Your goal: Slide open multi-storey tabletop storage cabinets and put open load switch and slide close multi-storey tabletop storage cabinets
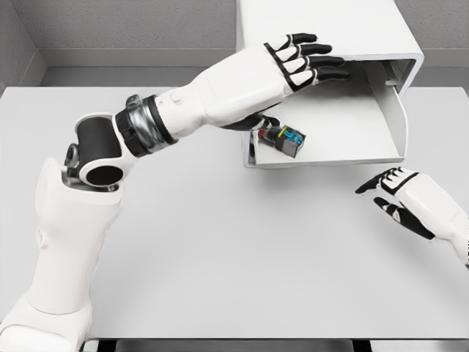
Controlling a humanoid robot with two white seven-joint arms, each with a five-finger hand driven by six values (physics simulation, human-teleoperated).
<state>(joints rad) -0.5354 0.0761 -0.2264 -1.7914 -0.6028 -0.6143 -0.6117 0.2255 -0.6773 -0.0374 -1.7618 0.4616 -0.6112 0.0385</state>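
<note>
One drawer (344, 143) of the cabinet (330, 33) stands pulled out, with the load switch (287, 139) lying inside near its front-left corner. Above it the left hand (304, 62) hovers with fingers spread, holding nothing; the right hand (399, 198) rests released over the desk (220, 257). Pushing the drawer carelessly could jolt the switch, and the left forearm crossing the drawer could catch its rim.

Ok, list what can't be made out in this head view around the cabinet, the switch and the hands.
- Load switch: its left part is hidden behind the left arm, so its rest in the open drawer is unclear.
- Cabinet: top cut off by the picture's upper edge.
- Left hand: palm faces away; contact with the cabinet unclear.
- Right hand: forearm cut off at the right edge.
</note>
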